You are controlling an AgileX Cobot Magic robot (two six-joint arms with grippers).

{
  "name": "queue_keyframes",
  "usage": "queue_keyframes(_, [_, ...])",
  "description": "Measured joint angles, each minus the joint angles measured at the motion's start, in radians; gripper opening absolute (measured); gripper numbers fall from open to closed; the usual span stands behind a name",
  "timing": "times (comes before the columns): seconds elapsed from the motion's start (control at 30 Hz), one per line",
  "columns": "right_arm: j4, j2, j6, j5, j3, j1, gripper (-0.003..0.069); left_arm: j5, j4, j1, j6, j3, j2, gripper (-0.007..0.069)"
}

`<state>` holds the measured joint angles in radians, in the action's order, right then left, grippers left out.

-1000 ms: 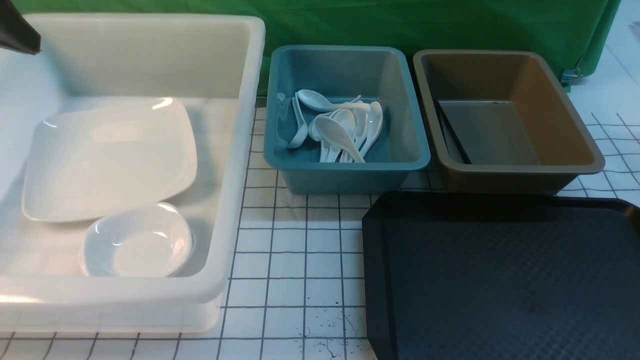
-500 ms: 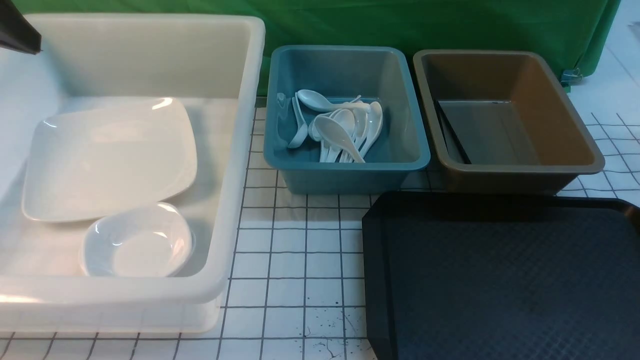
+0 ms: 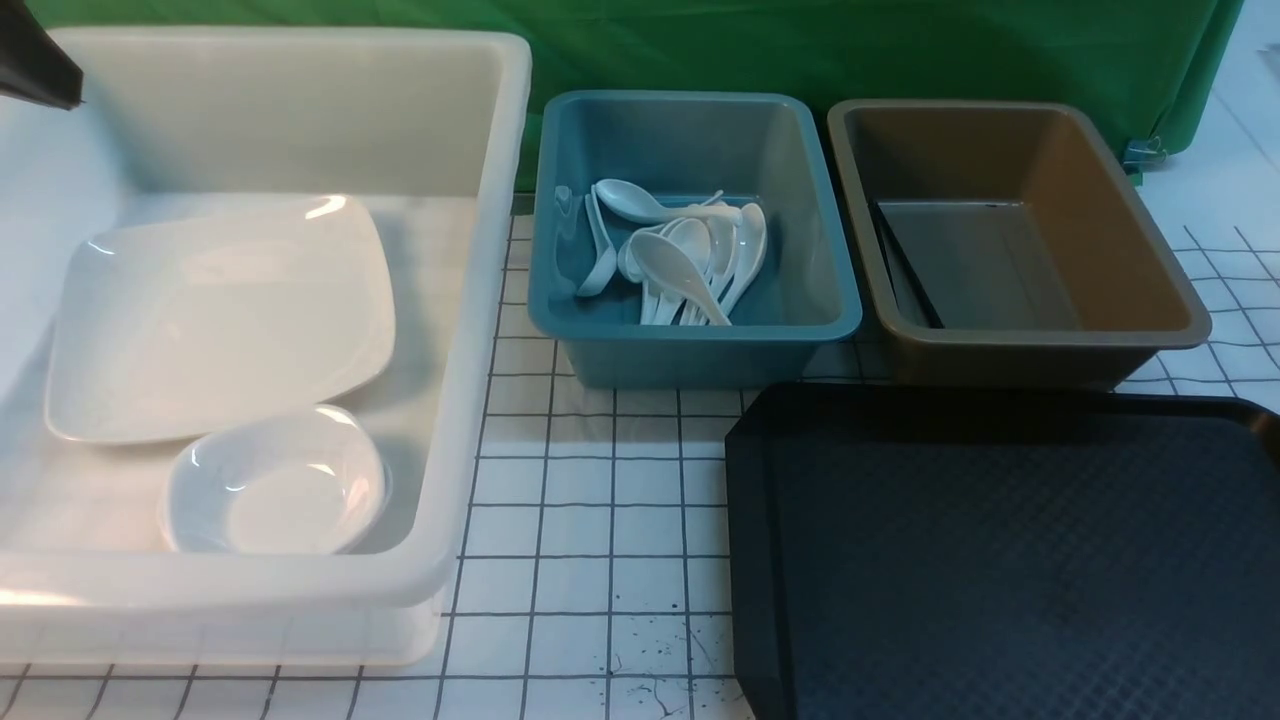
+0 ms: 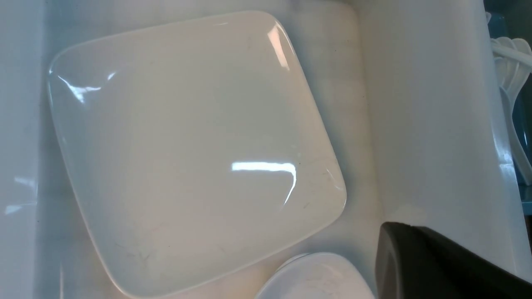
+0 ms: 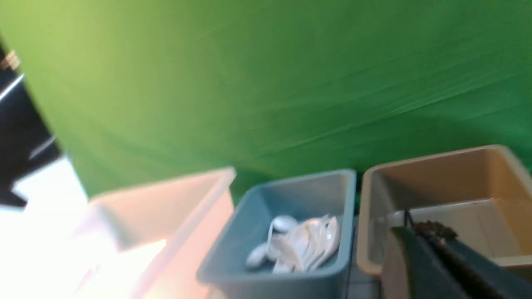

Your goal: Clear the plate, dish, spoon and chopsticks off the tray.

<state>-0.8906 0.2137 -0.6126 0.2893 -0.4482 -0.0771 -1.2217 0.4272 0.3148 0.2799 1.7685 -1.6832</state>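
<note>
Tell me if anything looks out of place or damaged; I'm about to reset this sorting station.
Mostly tidy. The plate and small dish lie in the white bin, spoons in the blue bin, chopsticks in the brown bin. Only oddity: dark speckled marks on the gridded table near the tray.

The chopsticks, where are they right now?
In the front view the chopsticks lie in the brown bin on the right, along its left wall, behind the black tray.

Three bins (image 3: 700, 240), one plate (image 3: 215, 315), one tray (image 3: 1000, 560)
</note>
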Motion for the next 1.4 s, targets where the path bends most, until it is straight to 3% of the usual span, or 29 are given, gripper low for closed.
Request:
queue_keyframes(0.17, [0.416, 0.001, 0.0, -0.058, 0.103, 0.071, 0.007, 0.0, 0.002, 0.0, 0.001, 0.0, 0.0, 0.0003])
queue_keyframes(0.37, [0.628, -0.016, 0.003, -0.073, 0.255, 0.084, 0.008, 0.0, 0.002, 0.0, -0.006, -0.002, 0.011, 0.0004])
queue_keyframes(0.8, [0.791, -0.199, 0.003, -0.119, 0.437, 0.132, 0.0124, -0.001, 0.024, 0.0, -0.025, -0.224, 0.223, 0.0004])
queue_keyframes(1.4, [0.806, -0.199, 0.006, -0.126, 0.438, 0.09, 0.0164, -0.002, 0.119, 0.0, 0.034, -0.379, 0.382, 0.0004])
